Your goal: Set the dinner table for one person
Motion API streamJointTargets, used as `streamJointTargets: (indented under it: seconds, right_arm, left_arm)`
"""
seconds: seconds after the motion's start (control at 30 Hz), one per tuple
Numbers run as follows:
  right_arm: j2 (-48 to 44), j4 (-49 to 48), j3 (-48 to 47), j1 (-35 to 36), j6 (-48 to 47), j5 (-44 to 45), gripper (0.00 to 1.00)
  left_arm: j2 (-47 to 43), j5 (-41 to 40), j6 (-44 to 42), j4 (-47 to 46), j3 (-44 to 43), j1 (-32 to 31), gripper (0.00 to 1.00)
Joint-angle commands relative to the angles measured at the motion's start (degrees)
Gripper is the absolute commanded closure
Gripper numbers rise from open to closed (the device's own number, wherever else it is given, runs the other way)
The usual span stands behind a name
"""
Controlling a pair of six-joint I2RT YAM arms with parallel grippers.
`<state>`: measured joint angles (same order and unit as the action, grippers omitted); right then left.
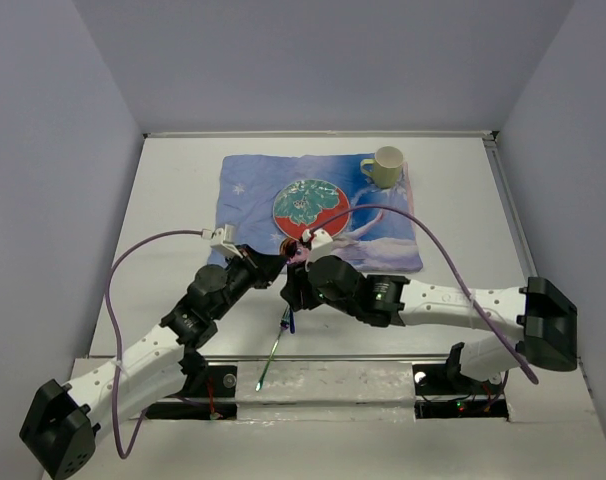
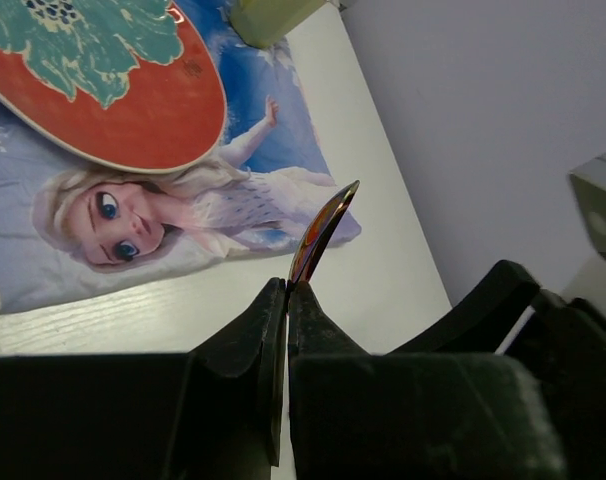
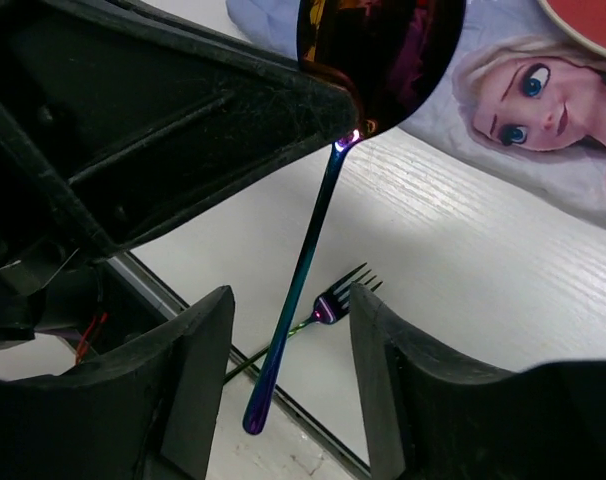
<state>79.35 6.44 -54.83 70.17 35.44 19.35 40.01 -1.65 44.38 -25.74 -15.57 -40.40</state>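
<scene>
**Carry the spoon clear, then lay it beside the plate**

The white tabletop (image 1: 173,200) spreads under both grippers. A blue cartoon mat (image 1: 253,185) lies on it just ahead of them. On the mat, beyond the grippers, sits a red and green plate (image 1: 311,205). A pale mug (image 1: 385,166) stands at the mat's far right corner, well beyond the right gripper.

The left gripper (image 2: 286,290) is clenched on a spoon (image 3: 308,240), pinching the rim of its bowl so the handle hangs down over the tabletop. The right gripper (image 3: 291,300) is closing, its fingers either side of the handle and touching neither side. A fork (image 3: 335,295) lies on the tabletop beneath it.

The pinch on the bowl looks narrow, so the spoon could swivel. The right gripper should probably close on the handle and take over the spoon. The left one does best keeping steady, waiting until the right one grips the handle, and only then letting go. The right one should also keep the spoon off the fork.
</scene>
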Motion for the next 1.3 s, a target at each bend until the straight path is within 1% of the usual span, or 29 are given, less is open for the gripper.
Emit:
streamJointTargets:
  seconds: [0.0, 0.03, 0.07, 0.1, 0.17, 0.2, 0.27, 0.3, 0.33, 0.37, 0.4, 0.43, 0.5, 0.53, 0.6, 0.67, 0.7, 0.73, 0.8, 0.83, 1.0, 1.17, 1.27]
  right_arm:
    - [3.3, -4.8, -3.0, -0.4, -0.5, 0.6, 0.56]
    - [3.6, -4.8, -3.3, -0.4, -0.2, 1.0, 0.58]
    - [4.0, -4.9, -3.4, -0.9, 0.2, 1.6, 0.64]
    - [3.9, -4.9, -3.4, -0.9, 0.3, 1.7, 0.85]
    - [3.4, -4.9, -3.3, -0.9, 0.9, 3.2, 0.98]
    - [3.2, -4.8, -2.8, -1.7, 1.0, 3.4, 1.0]
    - [2.7, -4.8, -2.2, -2.9, 1.6, 2.5, 1.0]
    - [2.1, -4.2, -2.0, -3.7, 1.8, 1.1, 1.0]
    - [1.9, -3.7, -1.5, -5.6, 1.8, 0.8, 1.0]
    - [1.3, -2.6, -1.2, -6.7, 1.4, 0.8, 1.0]
    - [0.2, -2.0, -1.0, -7.9, 1.0, 0.9, 1.0]
    - [-0.6, -1.7, -0.5, -11.3, -0.2, 0.4, 1.0]
    - [-1.5, -0.4, -0.3, -15.4, -1.7, -1.9, 1.0]
    - [-1.5, -0.2, -0.4, -19.1, -3.3, -2.0, 1.0]
    - [-1.1, 0.4, -0.6, -23.0, -5.0, -3.9, 1.0]
    - [0.2, 0.5, -1.0, -26.6, -6.3, -4.7, 1.0]
    - [0.8, 0.3, -1.6, -30.1, -7.8, -6.9, 1.0]
    - [1.6, 0.4, -2.1, -31.7, -8.7, -7.4, 1.0]
    - [5.1, 0.3, -3.4, -34.6, -11.3, -8.4, 1.0]
    - [6.4, 0.4, -5.1, -37.2, -12.1, -10.6, 1.0]
    - [16.2, 0.9, -11.3, -42.1, -17.1, -14.7, 1.0]
    - [22.0, 2.1, -16.1, -46.5, -20.2, -17.7, 1.0]
    - [25.0, 3.1, -18.1, -47.2, -21.9, -18.9, 1.0]
  left_arm:
    - [-1.6, 3.2, 3.1, -7.4, 0.8, 0.1, 1.0]
    - [-1.9, 3.3, 3.3, -7.5, 1.0, 0.1, 1.0]
    - [-2.7, 3.4, 3.5, -7.5, 1.1, 0.1, 1.0]
    - [-3.3, 3.4, 3.6, -7.4, 1.6, 0.1, 1.0]
    - [-4.1, 3.3, 3.4, -7.0, 1.9, 0.1, 1.0]
    - [-4.2, 2.9, 3.3, -6.5, 1.9, 0.1, 1.0]
    - [-4.5, 2.3, 2.5, -4.7, 2.0, 0.1, 1.0]
    - [-5.0, 0.5, 1.9, -3.5, 1.4, 0.1, 0.96]
    - [-5.4, -0.7, 0.2, 0.1, 0.9, 0.1, 0.66]
    - [-6.3, -1.7, -0.7, 2.0, 0.5, 0.1, 0.51]
    - [-7.0, -3.9, -1.6, 4.3, -0.6, 0.1, 0.39]
    - [-7.6, -4.8, -2.4, 8.0, -0.9, 0.1, 0.26]
    - [-9.3, -6.3, -2.7, 10.9, -1.1, 0.1, 0.17]
    - [-9.6, -6.3, -2.4, 13.2, -0.9, 0.1, 0.13]
    - [-10.0, -6.0, -1.7, 14.6, -0.2, 0.1, 0.1]
    - [-10.0, -4.6, -0.7, 15.7, 1.4, 0.1, 0.09]
    - [-10.2, -3.6, 0.2, 16.1, 2.0, 0.1, 0.09]
    - [-10.3, -3.2, 0.6, 16.4, 2.9, 0.1, 0.09]
    - [-10.5, -2.7, 1.4, 17.6, 3.8, 0.0, 0.09]
    - [-10.5, -2.3, 1.7, 18.3, 4.5, 0.0, 0.08]
    - [-10.0, -3.9, 2.2, 22.1, 4.4, -0.7, 0.07]
    - [-8.5, -5.3, 1.3, 27.2, 2.5, -1.5, 0.09]
    - [-6.4, -5.9, 1.8, 28.4, 2.0, -3.7, 0.1]
